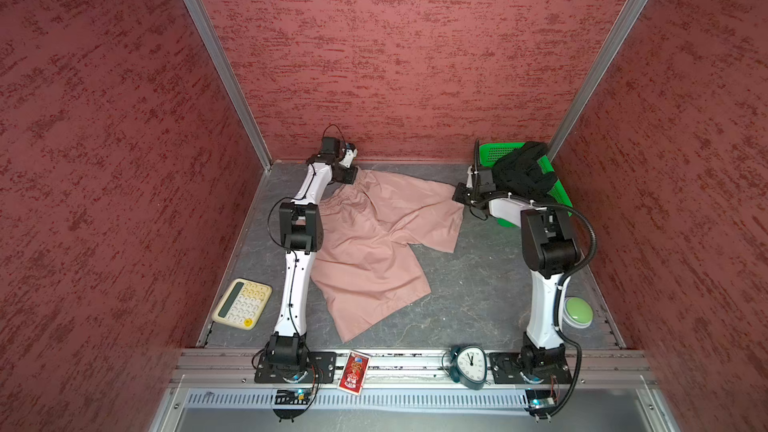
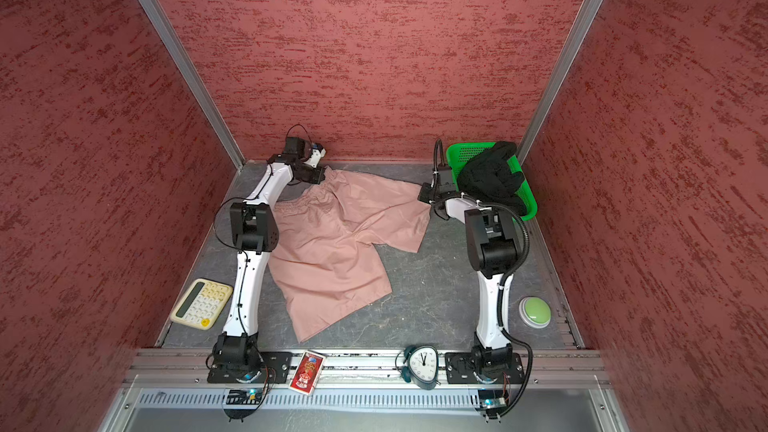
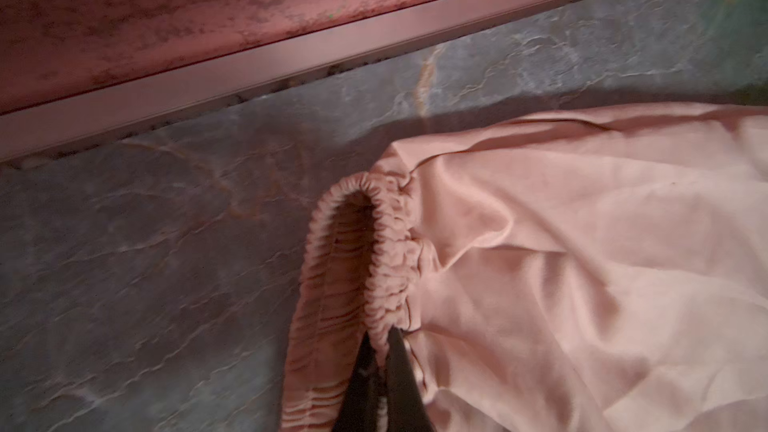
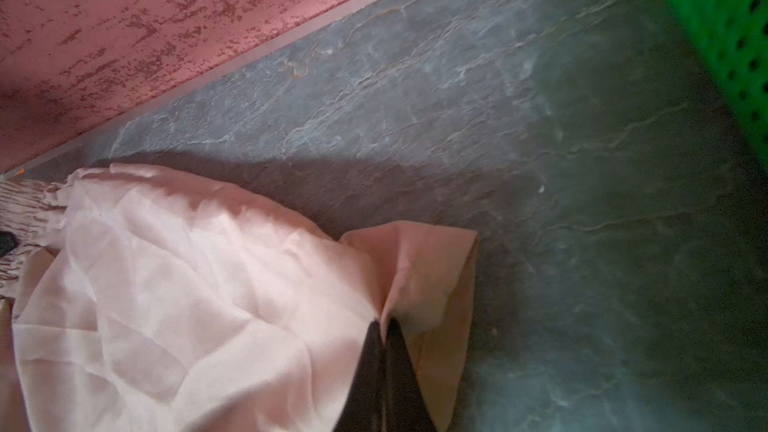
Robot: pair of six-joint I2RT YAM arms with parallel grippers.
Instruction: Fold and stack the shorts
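Note:
The pink shorts (image 1: 374, 243) (image 2: 332, 243) lie spread and rumpled on the grey table, waistband toward the far left, legs toward the front and right. At the far left corner my left gripper (image 1: 353, 176) (image 3: 382, 331) is shut on the gathered elastic waistband (image 3: 390, 268). My right gripper (image 1: 459, 194) (image 4: 382, 322) is shut on the corner of the far leg's hem (image 4: 436, 268), which folds up at the pinch. The black shorts (image 1: 523, 176) (image 2: 490, 180) sit bunched in the green basket (image 1: 498, 151), just behind the right arm.
The back wall runs close behind both grippers. A cream calculator (image 1: 242, 303) lies at the front left beside the left arm. A green push button (image 1: 577, 311) is at the front right. A clock (image 1: 469, 365) and a red card pack (image 1: 354, 371) rest on the front rail.

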